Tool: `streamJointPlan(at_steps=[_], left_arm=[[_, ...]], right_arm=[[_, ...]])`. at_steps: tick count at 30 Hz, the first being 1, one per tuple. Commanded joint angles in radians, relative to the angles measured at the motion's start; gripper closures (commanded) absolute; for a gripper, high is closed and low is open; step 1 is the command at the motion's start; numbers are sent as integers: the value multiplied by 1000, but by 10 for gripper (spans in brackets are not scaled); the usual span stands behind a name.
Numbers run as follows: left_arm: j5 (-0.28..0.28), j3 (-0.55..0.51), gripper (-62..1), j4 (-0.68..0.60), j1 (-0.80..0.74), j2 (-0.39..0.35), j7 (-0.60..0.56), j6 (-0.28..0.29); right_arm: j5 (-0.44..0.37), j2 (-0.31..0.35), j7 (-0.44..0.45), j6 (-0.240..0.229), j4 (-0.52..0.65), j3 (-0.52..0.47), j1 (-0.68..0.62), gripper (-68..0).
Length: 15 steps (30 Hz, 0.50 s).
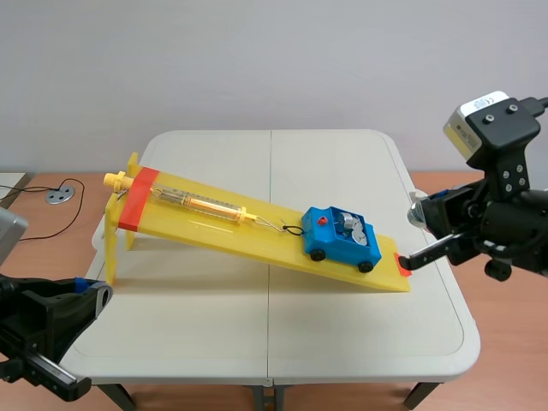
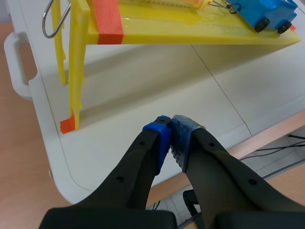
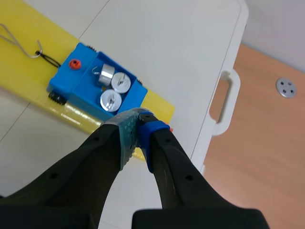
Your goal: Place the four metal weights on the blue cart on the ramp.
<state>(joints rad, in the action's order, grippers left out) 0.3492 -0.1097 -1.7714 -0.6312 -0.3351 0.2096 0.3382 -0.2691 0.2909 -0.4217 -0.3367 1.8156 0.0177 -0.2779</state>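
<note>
We find the left gripper [image 2: 170,129] off the front left corner of the table [image 1: 342,342]. Its pads are pressed together on nothing, and it is well apart from the work.

The yellow ramp [image 1: 274,248] crosses the table from its raised end near the left edge down to its foot near the right edge. A spring scale [image 1: 193,202] lies along the upper ramp. A wire hook and cord join it to the blue cart [image 1: 341,241], which stands on its wheels on the lower ramp, near the foot.

The cart's long axis runs with the slope. The end with the red knob and cord faces uphill toward the scale; the other end faces the foot and the table's right edge.

In the right wrist view we count three metal weights [image 3: 120,82] in the cart's tray, one lying tilted against the others. The fingers cover the near end of the tray, so we cannot confirm a fourth.

The right gripper [image 3: 138,119] is moving well above the table, near the ramp's foot, fingers closed with nothing between them. It does not touch the foot.

Risks, in our judgement:
- A knock from the right gripper on the foot could shift the ramp or jolt the cart.
- The tilted weight sits loose and could roll out.
- The cart hangs on the cord alone, so a slipped hook would send it off the foot.
</note>
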Motion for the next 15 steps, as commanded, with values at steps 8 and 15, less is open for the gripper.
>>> streamJointPlan(at_steps=[8, 15], left_arm=[[77, -1, -27, -55, 19, 2, -107, 25], [77, -1, -27, -55, 19, 2, -106, 25]], right_arm=[[-22, 29, 109, 5, -96, 84, 224, -6], [4, -15, 101, 4, -183, 146, 303, -6]])
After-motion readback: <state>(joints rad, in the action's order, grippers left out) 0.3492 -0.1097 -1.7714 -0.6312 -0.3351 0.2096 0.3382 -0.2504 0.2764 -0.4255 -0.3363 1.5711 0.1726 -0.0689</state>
